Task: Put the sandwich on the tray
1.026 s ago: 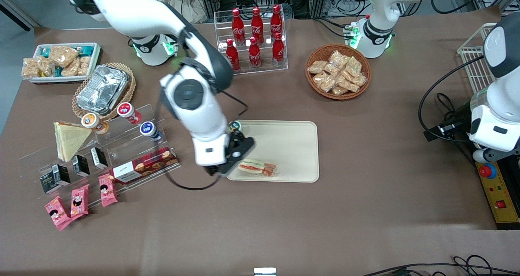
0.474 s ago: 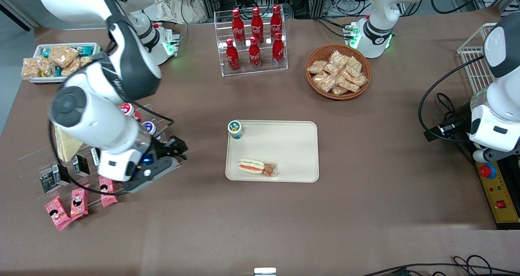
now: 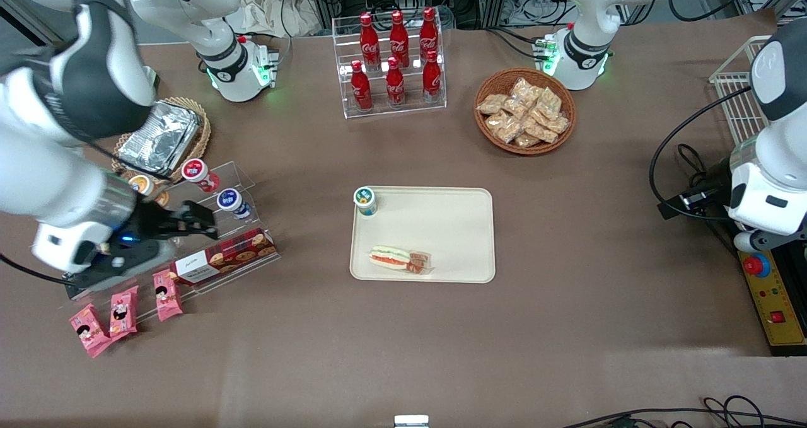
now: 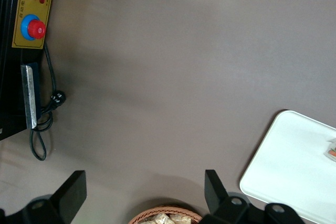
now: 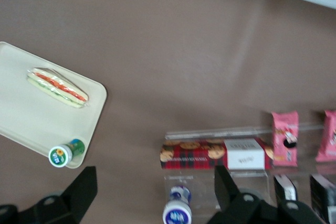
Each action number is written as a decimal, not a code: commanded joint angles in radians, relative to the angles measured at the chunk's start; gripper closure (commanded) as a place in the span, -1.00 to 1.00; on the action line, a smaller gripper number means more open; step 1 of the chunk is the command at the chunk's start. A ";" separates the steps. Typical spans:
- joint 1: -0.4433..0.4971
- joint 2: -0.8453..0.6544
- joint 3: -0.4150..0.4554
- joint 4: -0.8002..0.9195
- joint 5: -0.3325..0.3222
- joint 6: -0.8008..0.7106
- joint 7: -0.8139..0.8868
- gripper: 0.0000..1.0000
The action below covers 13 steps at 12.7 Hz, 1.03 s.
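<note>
The sandwich (image 3: 398, 259), a clear-wrapped wedge with a red and green filling stripe, lies flat on the cream-beige tray (image 3: 441, 220), near the tray edge closest to the front camera. It also shows in the right wrist view (image 5: 56, 86), on the tray (image 5: 26, 124). My right gripper (image 3: 203, 222) is open and empty. It hovers above the clear display stand toward the working arm's end of the table, well away from the tray. In the right wrist view the gripper (image 5: 155, 192) holds nothing between its fingers (image 5: 84, 190).
A small green-lidded cup (image 3: 365, 200) stands on a tray corner. The stand holds a red cookie box (image 3: 224, 258), a blue-lidded bottle (image 3: 231, 202) and pink packets (image 3: 120, 311). A cola rack (image 3: 394, 56), a snack basket (image 3: 524, 109) and a foil container (image 3: 161, 137) stand farther back.
My gripper has let go of the sandwich on the tray and swung away to the display stand at the working arm's end. The sandwich stays where it was laid.
</note>
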 commanded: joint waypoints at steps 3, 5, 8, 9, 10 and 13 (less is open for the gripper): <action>-0.059 -0.113 -0.082 -0.026 0.027 -0.111 0.142 -0.98; -0.059 -0.139 -0.124 -0.026 0.021 -0.125 0.139 -0.98; -0.054 -0.165 -0.136 -0.026 -0.082 -0.141 0.128 -0.98; -0.051 -0.171 -0.135 -0.026 -0.106 -0.144 0.111 -0.98; -0.054 -0.171 -0.135 -0.026 -0.111 -0.151 0.096 -0.98; -0.053 -0.167 -0.136 -0.027 -0.111 -0.159 0.096 -0.98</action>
